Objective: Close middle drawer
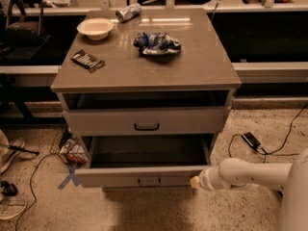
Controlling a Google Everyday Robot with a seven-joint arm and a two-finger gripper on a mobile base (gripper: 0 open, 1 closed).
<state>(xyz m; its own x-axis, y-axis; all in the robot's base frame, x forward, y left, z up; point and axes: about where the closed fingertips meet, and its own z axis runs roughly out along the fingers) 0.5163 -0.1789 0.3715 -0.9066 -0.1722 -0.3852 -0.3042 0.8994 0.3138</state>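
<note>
The middle drawer is at 6 o'clock in the view, low down in the grey cabinet. It is open and sticks far out toward the camera. Its deep box is dark inside. A small dark handle sits in the middle of its flat front.

The gripper is at 3 o'clock from that handle, at the right end of the drawer front. It is touching the front or is just beside it. Its fingers are closed together into one small pale tip, and they hold nothing. The white arm reaches in from 4 o'clock of the view, low over the floor.

At 12 o'clock from the middle drawer is the upper drawer, which has the same kind of bar handle. It is shut, with a dark gap above it.

On top is the counter. A white bowl stands at 11 o'clock on it. A can lies on its side at 12 o'clock, by the back edge. A crumpled blue bag lies near the middle. A dark packet lies at 9 o'clock, near the left edge.

On the floor, a blue tape cross is at 9 o'clock from the middle drawer. A small black box with a cable is at 3 o'clock from the cabinet.
</note>
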